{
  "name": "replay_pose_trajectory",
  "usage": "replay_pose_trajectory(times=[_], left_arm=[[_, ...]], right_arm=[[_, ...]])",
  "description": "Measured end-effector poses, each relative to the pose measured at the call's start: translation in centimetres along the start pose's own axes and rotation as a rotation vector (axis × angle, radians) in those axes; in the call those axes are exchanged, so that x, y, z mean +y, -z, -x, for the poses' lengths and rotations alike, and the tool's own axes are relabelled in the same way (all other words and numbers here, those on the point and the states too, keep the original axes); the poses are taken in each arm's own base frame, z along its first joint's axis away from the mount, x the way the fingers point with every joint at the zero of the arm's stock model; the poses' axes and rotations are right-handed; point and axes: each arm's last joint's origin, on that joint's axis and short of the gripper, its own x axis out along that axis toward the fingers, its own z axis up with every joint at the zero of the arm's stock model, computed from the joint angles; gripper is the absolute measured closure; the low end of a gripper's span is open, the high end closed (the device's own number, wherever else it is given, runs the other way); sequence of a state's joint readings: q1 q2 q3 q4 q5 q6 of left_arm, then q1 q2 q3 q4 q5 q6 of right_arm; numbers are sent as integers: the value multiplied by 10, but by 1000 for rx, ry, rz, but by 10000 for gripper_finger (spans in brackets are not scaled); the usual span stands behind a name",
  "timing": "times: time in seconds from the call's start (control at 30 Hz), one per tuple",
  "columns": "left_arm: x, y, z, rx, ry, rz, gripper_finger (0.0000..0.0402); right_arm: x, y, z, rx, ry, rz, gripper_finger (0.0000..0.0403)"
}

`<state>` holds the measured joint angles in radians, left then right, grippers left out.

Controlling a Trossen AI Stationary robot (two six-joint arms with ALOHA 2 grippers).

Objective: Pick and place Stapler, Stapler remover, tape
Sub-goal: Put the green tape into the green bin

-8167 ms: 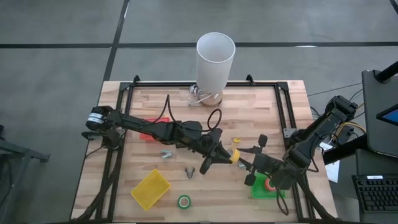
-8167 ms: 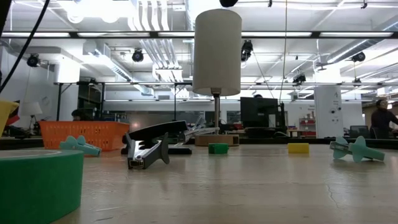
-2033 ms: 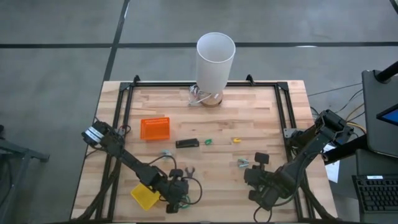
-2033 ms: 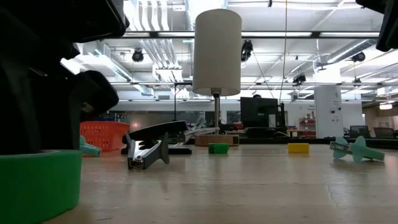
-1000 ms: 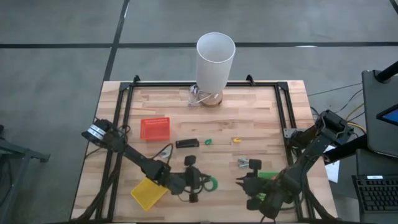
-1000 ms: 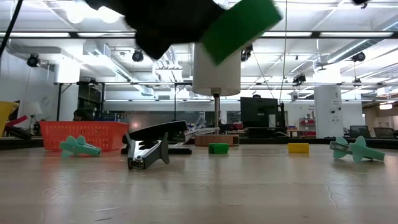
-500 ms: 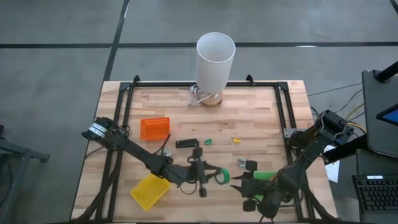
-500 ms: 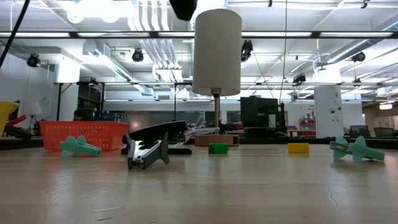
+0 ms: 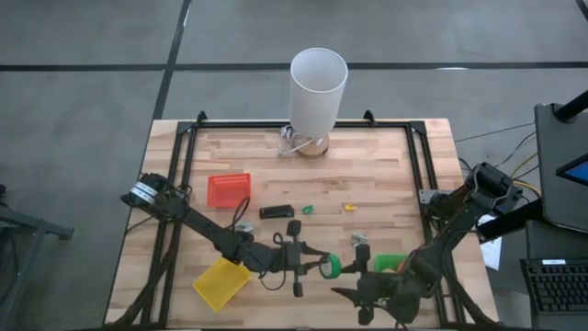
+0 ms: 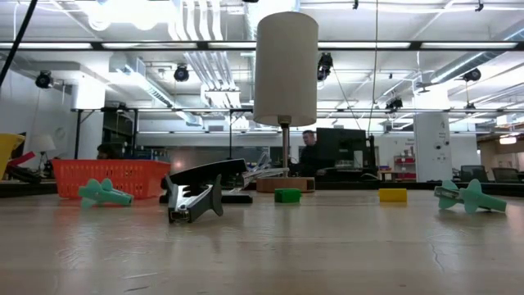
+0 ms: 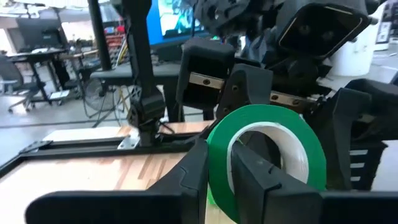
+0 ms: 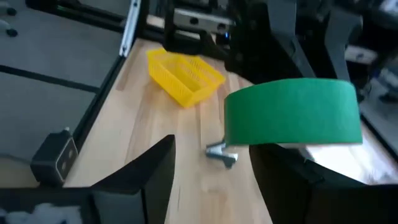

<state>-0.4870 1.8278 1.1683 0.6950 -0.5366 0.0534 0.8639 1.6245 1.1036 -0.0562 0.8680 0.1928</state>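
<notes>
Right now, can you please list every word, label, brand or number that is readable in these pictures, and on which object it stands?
No readable text in any view.
Green tape held by the left gripper: plain, no print visible.
Yellow tray, red tray, black stapler: no markings legible.
Bright screen behind the table in the left wrist view: too blurred to read.

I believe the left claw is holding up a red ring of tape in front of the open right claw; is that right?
Not quite: the ring of tape is green, not red, as the left wrist view shows. The left claw does hold it up in front of the open right claw.
</notes>
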Motion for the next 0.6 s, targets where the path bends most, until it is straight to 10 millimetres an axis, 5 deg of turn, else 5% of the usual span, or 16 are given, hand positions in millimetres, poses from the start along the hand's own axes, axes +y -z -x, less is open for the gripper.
replay_pose_trajectory(times=[0.6], left_arm=[[0, -3, 0, -31, 21, -72, 337]], right_arm=[[0, -9, -1, -115, 37, 55, 337]])
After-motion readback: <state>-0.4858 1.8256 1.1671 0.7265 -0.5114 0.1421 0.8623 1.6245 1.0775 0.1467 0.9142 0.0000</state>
